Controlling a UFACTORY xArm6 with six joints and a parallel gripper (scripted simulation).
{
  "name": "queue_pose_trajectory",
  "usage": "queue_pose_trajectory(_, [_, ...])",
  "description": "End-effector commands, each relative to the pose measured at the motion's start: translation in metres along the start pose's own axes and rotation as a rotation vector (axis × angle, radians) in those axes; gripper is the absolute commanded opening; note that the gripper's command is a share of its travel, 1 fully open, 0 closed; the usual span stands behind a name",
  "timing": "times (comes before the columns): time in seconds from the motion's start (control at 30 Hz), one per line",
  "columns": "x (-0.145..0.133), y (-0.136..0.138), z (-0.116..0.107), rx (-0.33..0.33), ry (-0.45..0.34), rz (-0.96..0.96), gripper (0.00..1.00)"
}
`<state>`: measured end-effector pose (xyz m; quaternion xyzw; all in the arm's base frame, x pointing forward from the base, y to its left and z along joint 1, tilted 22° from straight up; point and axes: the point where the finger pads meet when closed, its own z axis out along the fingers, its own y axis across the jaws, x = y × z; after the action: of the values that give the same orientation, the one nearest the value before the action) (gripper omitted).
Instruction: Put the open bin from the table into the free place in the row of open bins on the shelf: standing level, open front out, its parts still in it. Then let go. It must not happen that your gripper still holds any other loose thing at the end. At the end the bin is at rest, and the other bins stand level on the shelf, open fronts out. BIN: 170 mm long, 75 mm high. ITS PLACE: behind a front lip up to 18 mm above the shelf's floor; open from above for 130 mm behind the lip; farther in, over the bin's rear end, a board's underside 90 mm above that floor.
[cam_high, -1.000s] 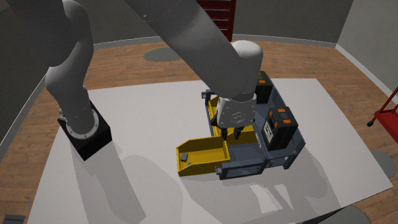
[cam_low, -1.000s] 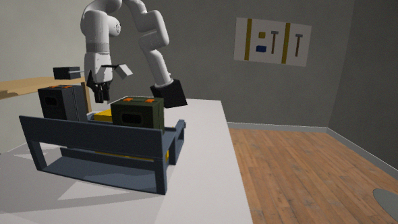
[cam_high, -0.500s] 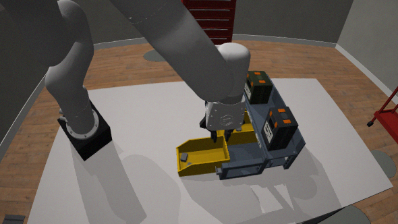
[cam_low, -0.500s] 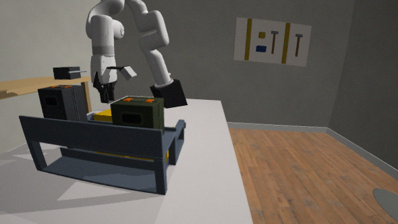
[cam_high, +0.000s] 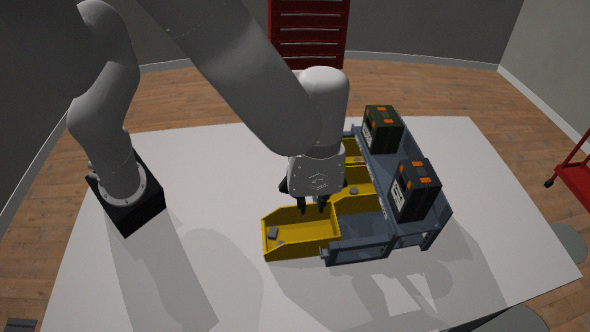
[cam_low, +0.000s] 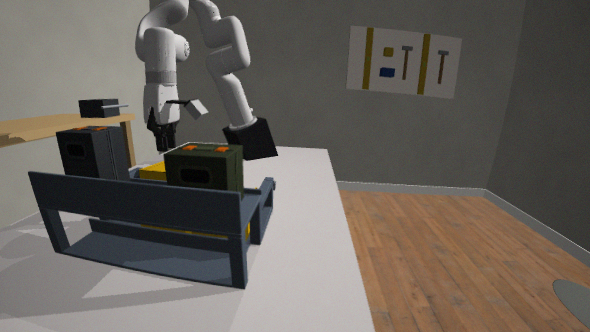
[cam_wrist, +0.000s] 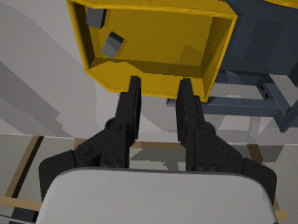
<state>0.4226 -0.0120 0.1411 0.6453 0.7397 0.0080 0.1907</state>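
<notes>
White tabletop (cam_high: 200, 165) (cam_low: 300, 200) (cam_wrist: 30, 95); gripper (cam_high: 312, 205) (cam_low: 166, 145) (cam_wrist: 159, 90) part-open, nothing held; bins (cam_high: 362, 175) on shelf (cam_high: 357, 252) (cam_low: 135, 200) (cam_wrist: 235, 107) partly hidden btwn arm & upper board.

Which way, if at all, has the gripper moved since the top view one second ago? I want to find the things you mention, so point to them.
Yes: the gripper (cam_high: 312, 206) (cam_wrist: 159, 90) has moved toward the arm's black base (cam_high: 159, 199), away from the dark case on the shelf.
</notes>
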Motion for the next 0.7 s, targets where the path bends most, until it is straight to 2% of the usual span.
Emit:
queue_pose_trajectory(0.0, [0.000, -0.035, 0.006, -0.001, -0.001, 0.000, 0.33])
queue_pose_trajectory(0.4, [0.000, -0.035, 0.006, -0.001, -0.001, 0.000, 0.33])
queue_pose_trajectory(0.57, [0.000, -0.088, 0.016, -0.001, -0.001, 0.000, 0.33])
queue_pose_trajectory(0.67, [0.000, -0.088, 0.016, -0.001, -0.001, 0.000, 0.33])
